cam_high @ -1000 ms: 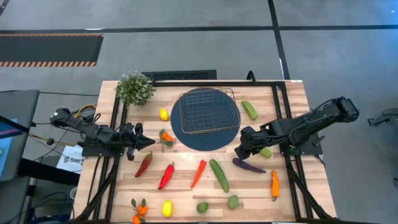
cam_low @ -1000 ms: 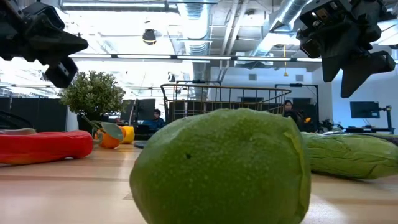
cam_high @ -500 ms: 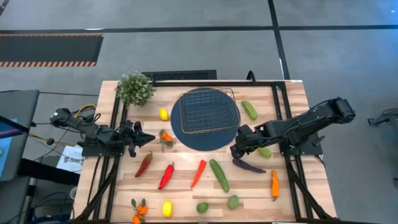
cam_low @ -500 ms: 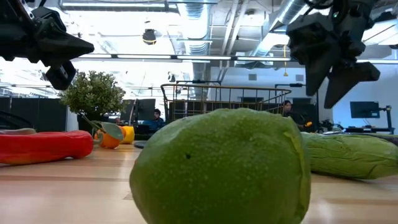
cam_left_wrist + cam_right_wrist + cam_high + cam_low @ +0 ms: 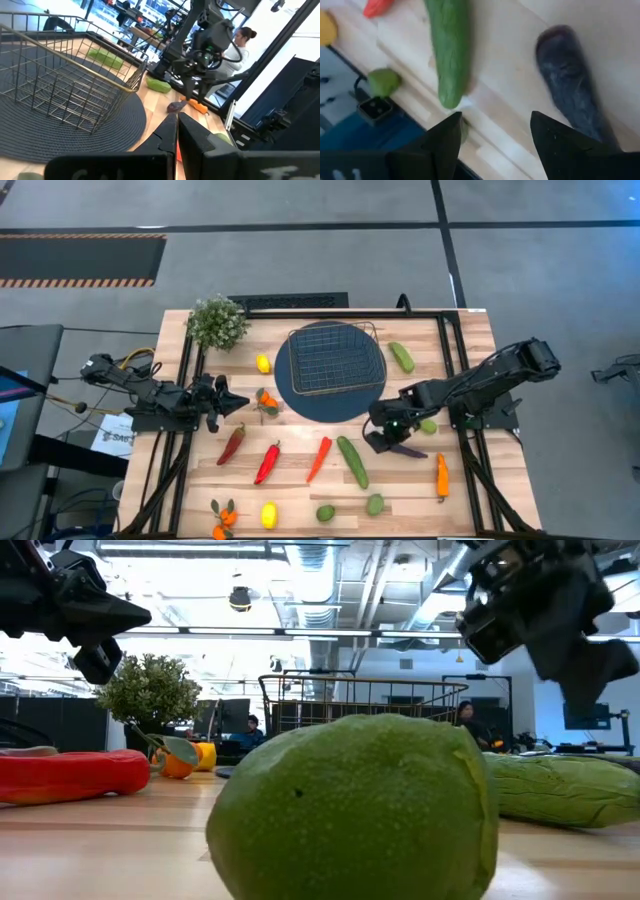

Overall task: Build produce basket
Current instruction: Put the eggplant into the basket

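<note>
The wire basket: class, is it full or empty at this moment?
Empty. The basket shows only bare mesh over the dark disc; all produce lies on the table.

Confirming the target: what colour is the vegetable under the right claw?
Dark purple, the eggplant; right wrist view shows it best.

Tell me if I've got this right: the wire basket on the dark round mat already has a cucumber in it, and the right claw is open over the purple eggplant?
Not quite. The high view shows the basket empty on the mat; both cucumbers lie on the table. The right claw is indeed open over the eggplant.
</note>
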{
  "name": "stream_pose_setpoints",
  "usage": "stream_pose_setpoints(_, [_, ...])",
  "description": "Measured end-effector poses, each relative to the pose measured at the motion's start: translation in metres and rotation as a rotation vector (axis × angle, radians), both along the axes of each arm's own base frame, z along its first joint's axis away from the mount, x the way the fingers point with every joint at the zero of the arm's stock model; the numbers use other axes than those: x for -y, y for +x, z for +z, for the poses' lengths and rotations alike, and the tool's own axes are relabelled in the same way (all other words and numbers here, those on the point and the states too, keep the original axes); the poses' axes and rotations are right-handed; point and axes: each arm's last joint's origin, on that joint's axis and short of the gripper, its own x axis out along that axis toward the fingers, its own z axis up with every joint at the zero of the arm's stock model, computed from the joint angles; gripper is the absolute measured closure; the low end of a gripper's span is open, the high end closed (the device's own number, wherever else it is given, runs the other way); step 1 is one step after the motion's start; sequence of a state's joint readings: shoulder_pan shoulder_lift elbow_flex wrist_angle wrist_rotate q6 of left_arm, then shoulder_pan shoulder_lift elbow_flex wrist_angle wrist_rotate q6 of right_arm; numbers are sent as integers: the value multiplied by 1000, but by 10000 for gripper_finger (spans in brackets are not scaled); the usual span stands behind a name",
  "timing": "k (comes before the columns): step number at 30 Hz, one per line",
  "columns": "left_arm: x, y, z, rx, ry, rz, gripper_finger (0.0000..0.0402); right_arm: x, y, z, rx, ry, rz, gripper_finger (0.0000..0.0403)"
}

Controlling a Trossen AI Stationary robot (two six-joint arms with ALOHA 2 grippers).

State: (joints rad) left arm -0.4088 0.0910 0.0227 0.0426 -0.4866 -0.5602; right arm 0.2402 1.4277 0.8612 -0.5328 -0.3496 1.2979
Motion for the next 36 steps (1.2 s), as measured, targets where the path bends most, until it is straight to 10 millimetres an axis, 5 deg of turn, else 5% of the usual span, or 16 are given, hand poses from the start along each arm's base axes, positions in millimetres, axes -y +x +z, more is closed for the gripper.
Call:
stream_pose_setpoints(13, [-1,0,0,-1,18,20,401,-20,-23,3,-128,-176,212,149])
stream_pose_setpoints(27, [-1,0,0,0,16,22,401,-44,-8,-44,-199,-336,422,149])
stream_pose_setpoints(36, [-1,0,0,3,-19,23,401,-42,9,-40,-230,-521,507,149])
